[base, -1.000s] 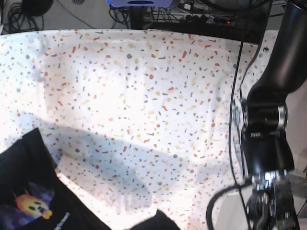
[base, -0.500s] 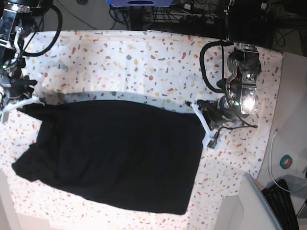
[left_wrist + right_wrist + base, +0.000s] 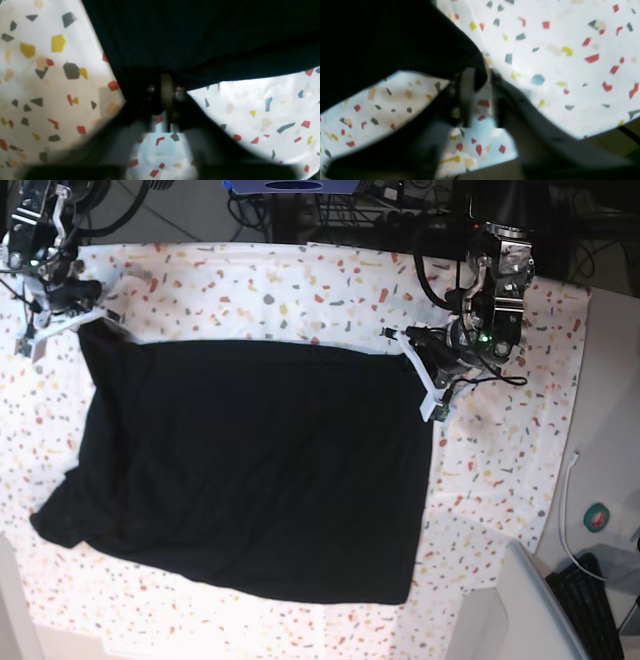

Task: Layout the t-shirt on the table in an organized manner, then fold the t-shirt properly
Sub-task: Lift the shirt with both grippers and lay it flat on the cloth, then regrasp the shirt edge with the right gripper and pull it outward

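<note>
The black t-shirt point(image 3: 250, 470) lies spread flat, plain side up, on the speckled white table point(image 3: 300, 280). In the base view my left gripper point(image 3: 420, 375) is at the shirt's far right corner and my right gripper point(image 3: 60, 330) at its far left corner. In the left wrist view the t-shirt point(image 3: 200, 37) drapes over the tips of the left gripper point(image 3: 165, 85), with a narrow gap between the jaws showing the table point(image 3: 37, 87). In the right wrist view a corner of the t-shirt point(image 3: 382, 37) sits loosely between the parted jaws of the right gripper point(image 3: 482, 75), above the table point(image 3: 557, 50).
Cables and dark equipment point(image 3: 330, 210) run behind the table's far edge. Off the table's right edge lie a tape roll point(image 3: 600, 517) and a keyboard point(image 3: 590, 600), with a pale panel point(image 3: 510, 610) at the bottom right.
Since half a second ago both grippers have carried the shirt's top edge toward the far side of the table. The cloth now lies flatter and squarer, and the jaws have parted.
</note>
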